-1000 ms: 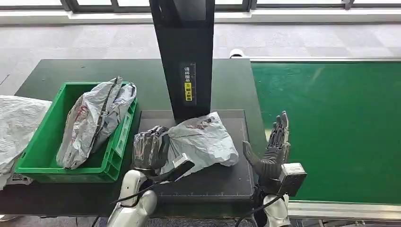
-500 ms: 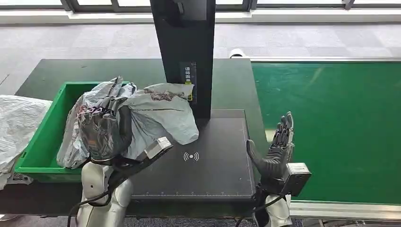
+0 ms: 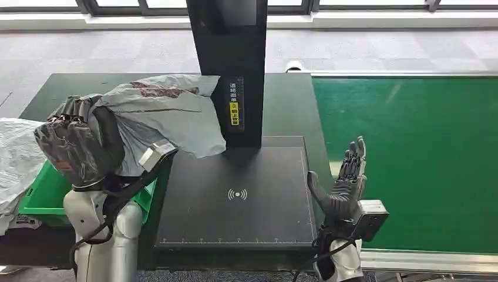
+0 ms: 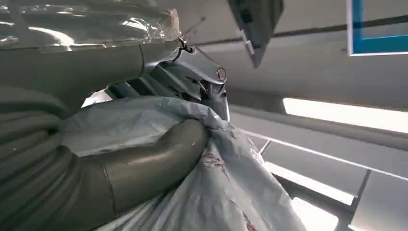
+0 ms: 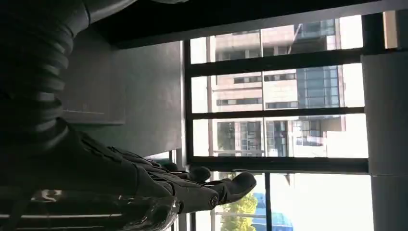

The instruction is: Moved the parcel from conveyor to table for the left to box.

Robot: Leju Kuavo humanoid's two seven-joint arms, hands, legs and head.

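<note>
Head view: left robot hand (image 3: 76, 150) grips the crumpled grey plastic parcel (image 3: 161, 114), long axis pointing right, above the green plastic box (image 3: 44, 191); right robot hand (image 3: 343, 182) stays open-fingered.

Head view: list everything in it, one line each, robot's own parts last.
parcel: one, grey, held up above the green crate
green crate: one, green, on the table's left side
white bag: one, white, at the left edge
scan pad: one, black, mid-table
black post: one, black, behind the pad
table: one, dark
conveyor belt: one, green, right
left hand: grips the parcel
right hand: fingers apart, between pad and belt
</note>
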